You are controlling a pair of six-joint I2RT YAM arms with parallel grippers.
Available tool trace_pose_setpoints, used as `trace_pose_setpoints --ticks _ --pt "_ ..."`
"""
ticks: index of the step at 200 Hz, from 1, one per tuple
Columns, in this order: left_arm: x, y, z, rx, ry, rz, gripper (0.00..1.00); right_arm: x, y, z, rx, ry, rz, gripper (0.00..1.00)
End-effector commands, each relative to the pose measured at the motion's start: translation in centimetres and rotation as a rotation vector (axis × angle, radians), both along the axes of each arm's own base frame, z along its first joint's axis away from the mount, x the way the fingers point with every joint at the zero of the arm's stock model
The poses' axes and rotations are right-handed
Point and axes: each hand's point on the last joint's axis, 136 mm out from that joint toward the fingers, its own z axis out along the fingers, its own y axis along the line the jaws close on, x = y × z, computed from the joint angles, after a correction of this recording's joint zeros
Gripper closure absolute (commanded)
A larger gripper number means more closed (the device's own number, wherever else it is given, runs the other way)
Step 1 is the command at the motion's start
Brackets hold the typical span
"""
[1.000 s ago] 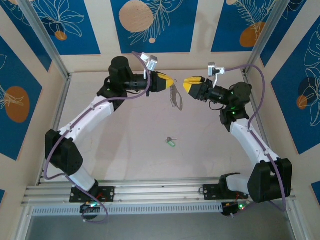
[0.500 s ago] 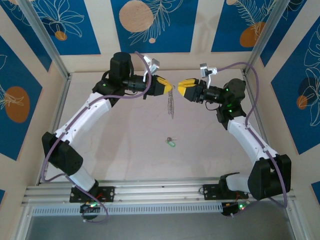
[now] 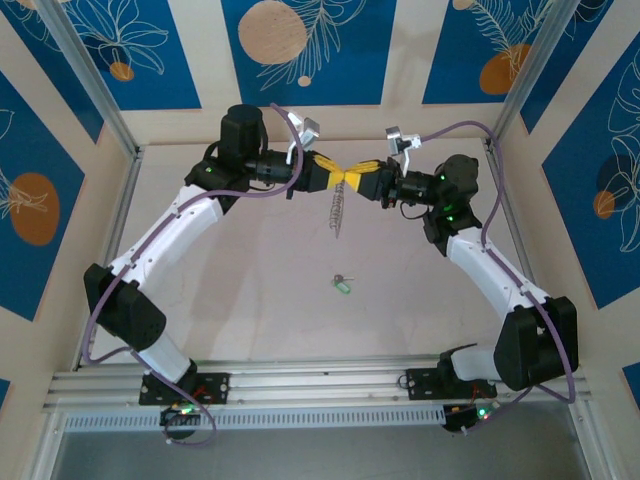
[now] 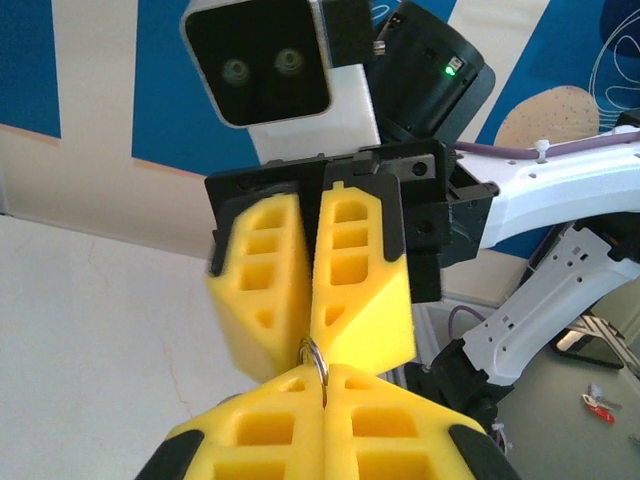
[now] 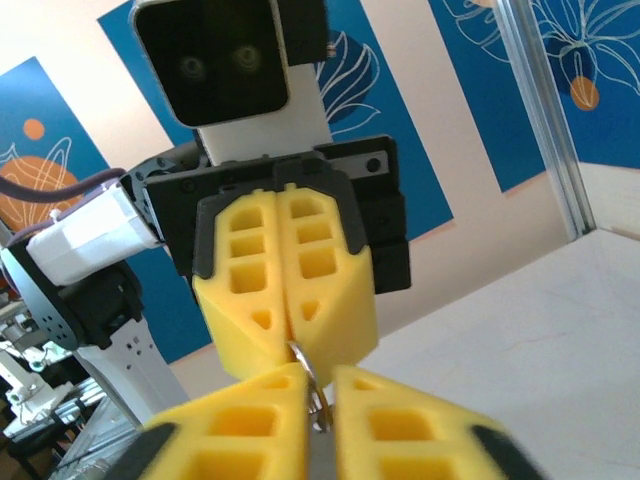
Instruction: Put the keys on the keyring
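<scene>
Gripping, left: my left gripper [image 3: 337,174] is clenched on the keyring [image 3: 338,210], with the yellow fingers pressed flat together.
Gripping, right: my right gripper [image 3: 360,178] is still closing on the same keyring, not yet pinching the thin metal loop at its top.
Meeting point: my two sets of fingertips touch nose to nose, raised above the far half of the table [image 3: 250,300].
Left wrist view: my left gripper [image 4: 323,385] is at the bottom and my right gripper [image 4: 310,332] faces it from above. The keyring [image 4: 317,362] loop pokes out at the seam where they meet.
Right wrist view: my right gripper [image 5: 318,378] shows a narrow slit between its fingers [image 5: 400,430], and the keyring [image 5: 312,385] loop sits in that slit. My left gripper [image 5: 290,338] is shut tight just above it.
Keyring: it hangs straight down from the pinch as a narrow string of small silvery pieces.
Key: the key [image 3: 342,285] lies on the table with its mint-green head showing, well apart from both grippers and nearer my bases.
Task state: the key is not yet on the keyring.
</scene>
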Motion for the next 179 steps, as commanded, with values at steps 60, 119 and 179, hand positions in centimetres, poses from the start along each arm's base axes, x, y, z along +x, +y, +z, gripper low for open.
trace_pose_setpoints --ticks 60,119,179 --pt "-0.2 1.6 3.6 -0.091 -0.104 0.131 0.79 1.5 -1.1 1.0 0.060 -0.011 -0.094 1.00" --pt "0.9 4.6 4.5 -0.227 -0.040 0.272 0.62 1.8 -2.0 1.3 0.119 0.005 -0.142 1.00" --pt "2.3 3.5 3.1 -0.315 0.085 0.223 0.53 1.6 -1.9 1.8 0.164 0.014 -0.150 1.00"
